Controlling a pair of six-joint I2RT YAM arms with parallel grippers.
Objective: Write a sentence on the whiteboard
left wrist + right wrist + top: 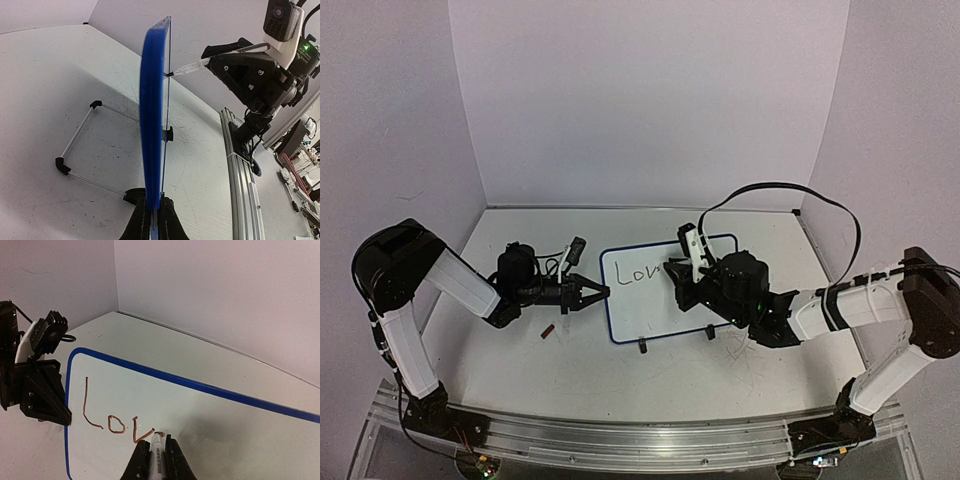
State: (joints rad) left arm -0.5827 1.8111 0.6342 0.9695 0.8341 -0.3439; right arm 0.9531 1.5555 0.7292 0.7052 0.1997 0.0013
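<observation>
The whiteboard point(635, 308), white with a blue rim, stands tilted on the table. My left gripper point(597, 293) is shut on its left edge, and the left wrist view shows the blue rim point(152, 100) edge-on between the jaws of that gripper point(155, 216). My right gripper point(156, 449) is shut on a white marker point(157, 460), whose tip touches the board. The sentence point(112, 417) reads "Lov" in reddish-brown strokes, with a new stroke beginning at the tip. From above, the right gripper point(675, 272) covers the board's middle, just right of the lettering point(638, 273).
A small dark red cap point(548, 329) lies on the table left of the board. The board's wire stand point(75, 150) and black feet point(642, 347) rest on the scuffed table. An aluminium rail point(640, 442) runs along the near edge. Walls close the back and sides.
</observation>
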